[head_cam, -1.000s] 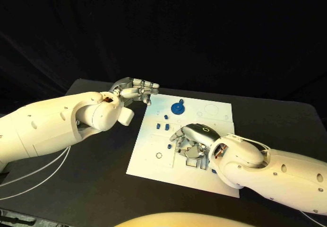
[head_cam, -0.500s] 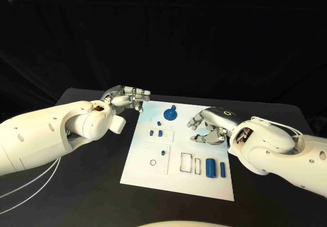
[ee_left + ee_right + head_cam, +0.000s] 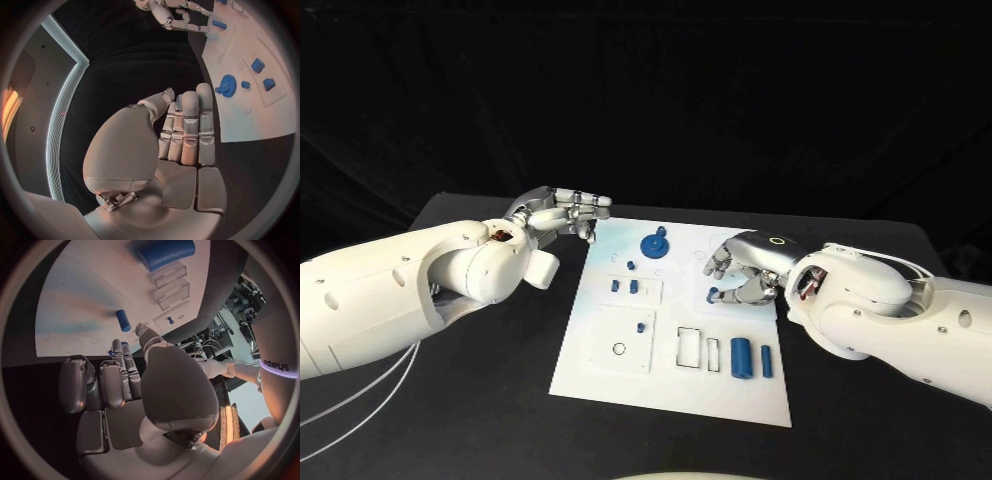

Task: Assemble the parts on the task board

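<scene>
The white task board (image 3: 733, 400) lies mid-table, also seen from the left wrist (image 3: 250, 115) and the right wrist (image 3: 81, 295). A blue gear (image 3: 656, 240) (image 3: 226, 85) sits near its far edge. My right hand (image 3: 744, 268) (image 3: 134, 380) hovers at the board's right edge with its fingers partly curled. A small blue peg (image 3: 714, 294) (image 3: 123, 320) (image 3: 219, 23) lies on the board at its fingertips; whether they touch it I cannot tell. My left hand (image 3: 567, 212) (image 3: 181, 135) hangs off the board's far left corner, fingers straight and side by side, holding nothing.
Two blue cylinders (image 3: 741, 354) (image 3: 766, 361) lie side by side near the board's near right corner, beside two rectangular slots (image 3: 689, 345). Small blue blocks (image 3: 616, 285) (image 3: 635, 286) and a short peg (image 3: 642, 326) sit on the board's left half. Black table surrounds the board.
The head camera has shifted. My right hand moved from the lower slots to the board's right edge, uncovering the two blue cylinders. The left hand stayed at the far left corner.
</scene>
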Action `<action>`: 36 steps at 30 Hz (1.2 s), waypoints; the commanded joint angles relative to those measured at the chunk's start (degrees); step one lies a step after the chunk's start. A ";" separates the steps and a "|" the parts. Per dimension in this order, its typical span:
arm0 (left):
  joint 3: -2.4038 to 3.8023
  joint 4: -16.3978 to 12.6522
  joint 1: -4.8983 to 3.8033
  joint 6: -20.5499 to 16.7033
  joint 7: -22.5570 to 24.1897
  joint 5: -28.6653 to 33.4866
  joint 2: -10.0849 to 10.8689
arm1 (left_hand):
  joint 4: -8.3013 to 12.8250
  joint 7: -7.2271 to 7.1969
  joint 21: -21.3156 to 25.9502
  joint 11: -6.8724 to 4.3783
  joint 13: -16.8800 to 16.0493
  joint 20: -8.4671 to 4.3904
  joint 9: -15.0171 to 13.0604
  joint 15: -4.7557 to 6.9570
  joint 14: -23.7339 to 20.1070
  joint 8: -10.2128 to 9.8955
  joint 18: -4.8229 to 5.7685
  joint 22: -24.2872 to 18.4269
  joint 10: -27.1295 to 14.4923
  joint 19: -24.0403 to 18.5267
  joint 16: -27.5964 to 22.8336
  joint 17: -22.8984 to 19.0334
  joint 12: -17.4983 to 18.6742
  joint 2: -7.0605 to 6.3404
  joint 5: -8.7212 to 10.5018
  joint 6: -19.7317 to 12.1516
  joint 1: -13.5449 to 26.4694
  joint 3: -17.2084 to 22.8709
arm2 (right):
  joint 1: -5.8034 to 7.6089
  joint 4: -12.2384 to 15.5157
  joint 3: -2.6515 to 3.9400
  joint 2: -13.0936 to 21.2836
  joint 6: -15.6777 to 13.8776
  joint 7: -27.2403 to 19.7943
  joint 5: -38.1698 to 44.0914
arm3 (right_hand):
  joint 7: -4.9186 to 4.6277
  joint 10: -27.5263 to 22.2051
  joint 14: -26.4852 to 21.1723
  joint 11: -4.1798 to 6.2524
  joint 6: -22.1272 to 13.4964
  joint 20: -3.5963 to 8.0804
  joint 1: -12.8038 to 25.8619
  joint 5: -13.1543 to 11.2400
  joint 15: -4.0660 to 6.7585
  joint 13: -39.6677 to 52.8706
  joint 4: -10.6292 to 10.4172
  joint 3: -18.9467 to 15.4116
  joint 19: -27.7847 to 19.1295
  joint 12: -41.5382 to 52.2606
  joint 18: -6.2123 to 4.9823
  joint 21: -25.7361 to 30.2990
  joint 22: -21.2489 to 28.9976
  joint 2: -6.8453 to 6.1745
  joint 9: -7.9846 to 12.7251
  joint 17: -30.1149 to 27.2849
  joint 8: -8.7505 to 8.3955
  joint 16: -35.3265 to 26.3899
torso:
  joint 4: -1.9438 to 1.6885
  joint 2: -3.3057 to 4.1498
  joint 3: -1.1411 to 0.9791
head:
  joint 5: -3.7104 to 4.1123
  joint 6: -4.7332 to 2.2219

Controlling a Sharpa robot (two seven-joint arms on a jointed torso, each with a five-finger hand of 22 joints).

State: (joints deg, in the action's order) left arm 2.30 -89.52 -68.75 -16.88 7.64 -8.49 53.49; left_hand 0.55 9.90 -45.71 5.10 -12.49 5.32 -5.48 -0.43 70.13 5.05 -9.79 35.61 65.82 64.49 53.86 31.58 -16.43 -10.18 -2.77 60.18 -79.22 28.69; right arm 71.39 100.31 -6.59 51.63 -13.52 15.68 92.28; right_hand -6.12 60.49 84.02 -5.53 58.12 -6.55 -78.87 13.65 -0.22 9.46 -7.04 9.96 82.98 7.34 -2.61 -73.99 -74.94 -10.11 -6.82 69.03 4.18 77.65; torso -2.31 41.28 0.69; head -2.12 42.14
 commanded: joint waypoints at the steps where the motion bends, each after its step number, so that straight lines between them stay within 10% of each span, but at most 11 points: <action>1: 0.02 -0.15 -0.06 0.98 0.41 0.36 -0.04 | 0.34 -0.05 0.28 0.04 -0.09 0.05 0.05 -0.03 -0.28 -0.25 -0.77 -0.10 -0.52 0.34 -0.23 -0.10 -0.22 0.36 -0.18 -0.36 0.01 -0.06 | -0.18 -0.39 -0.11 -0.26 4.00 0.34 1.06 | 0.40 -0.21 1.86 0.24 -0.04 0.03 -0.14 0.29 -0.35 0.11 -0.05 -0.49 0.15 0.27 -0.69 -0.24 -9.35 0.34 -0.02 0.13 -0.14 0.03 | -0.07 0.03 0.09 | 0.05 0.23; 36: 0.01 0.01 -0.06 1.02 0.13 0.72 0.11 | 0.32 -0.04 0.38 0.04 -0.16 0.07 0.08 -0.04 -0.28 -0.17 -0.77 -0.17 -0.63 0.39 -0.25 -0.18 -0.41 0.68 -0.17 -0.34 -0.07 -0.02 | -2.21 -3.76 -0.26 -3.23 0.25 1.77 1.35 | -0.54 6.34 2.34 2.13 6.92 1.37 -5.13 -4.30 1.23 -0.55 -0.05 7.37 2.61 3.15 0.36 -5.20 -11.55 6.57 -1.27 1.69 1.66 1.25 | 0.01 -0.04 -0.03 | -0.32 0.92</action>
State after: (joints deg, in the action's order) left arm 2.28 -89.43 -68.75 -16.79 7.55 -8.18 53.66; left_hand 0.55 9.90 -45.71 5.30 -12.60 5.32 -5.49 -0.43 70.13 5.05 -9.79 35.53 65.62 64.49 53.87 31.46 -16.49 -10.18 -2.77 60.18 -79.22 28.69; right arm 69.31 96.56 -6.79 48.46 -12.40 16.64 92.47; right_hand -6.65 66.46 84.02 -3.46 64.58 -5.69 -83.31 9.48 0.64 8.78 -7.23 16.92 84.02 10.28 -2.61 -79.06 -74.92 -4.32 -7.84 70.68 5.54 78.58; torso -2.31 41.28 0.66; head -2.36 42.96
